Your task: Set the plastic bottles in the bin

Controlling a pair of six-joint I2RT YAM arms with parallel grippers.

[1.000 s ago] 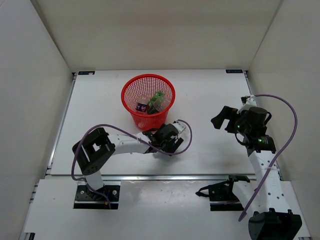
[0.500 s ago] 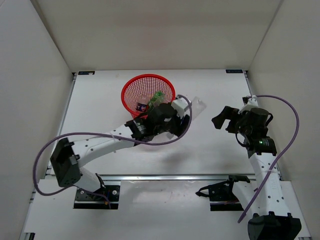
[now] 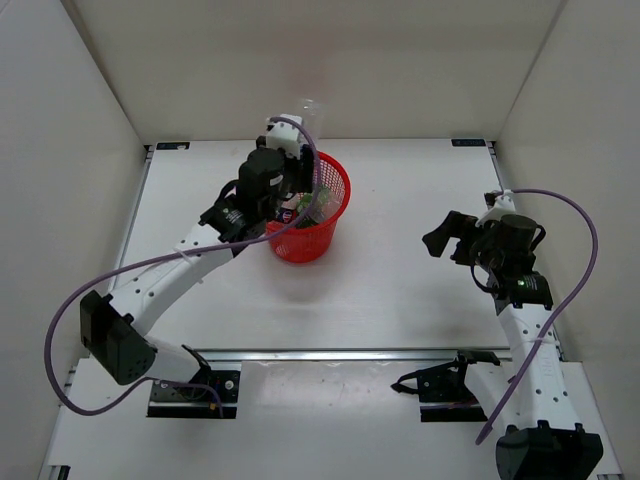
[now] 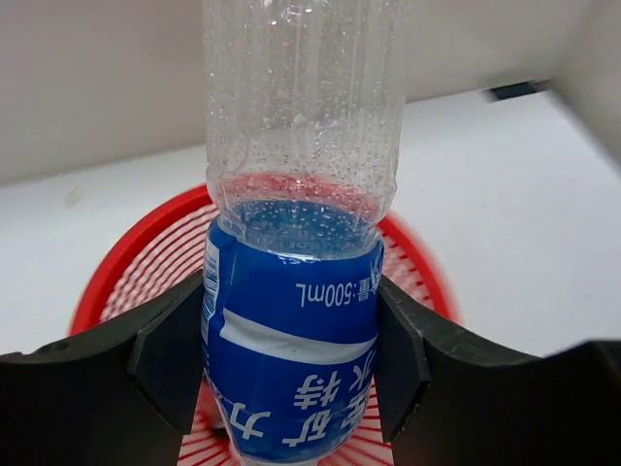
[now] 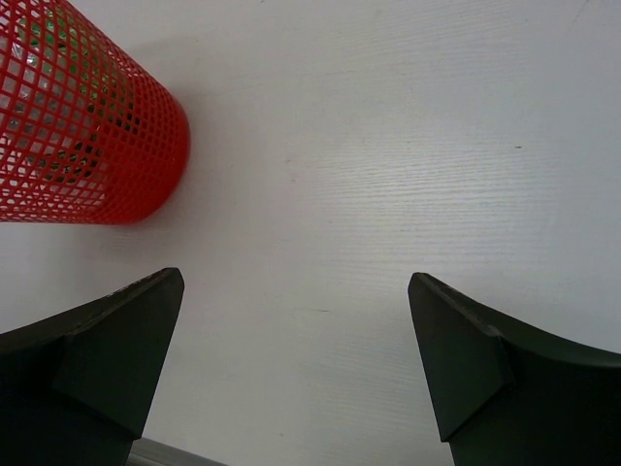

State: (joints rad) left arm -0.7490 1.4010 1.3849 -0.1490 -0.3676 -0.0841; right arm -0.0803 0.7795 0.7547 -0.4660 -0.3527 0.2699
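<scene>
L pincer (image 4: 291,342) clamping blue-label bottle (image 4: 301,194), now swinging over bin (image 4: 116,262) from its near-right side; drop looking next. R pincer (image 5: 296,361) idling open.

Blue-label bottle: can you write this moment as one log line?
left gripper shut on blue-label bottle | bottle above red bin | right gripper open, empty

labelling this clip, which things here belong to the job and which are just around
Job:
blue-label bottle, in left tool
bin
green bottle, in bin

Just around:
right tool, open
purple cable
table
</scene>
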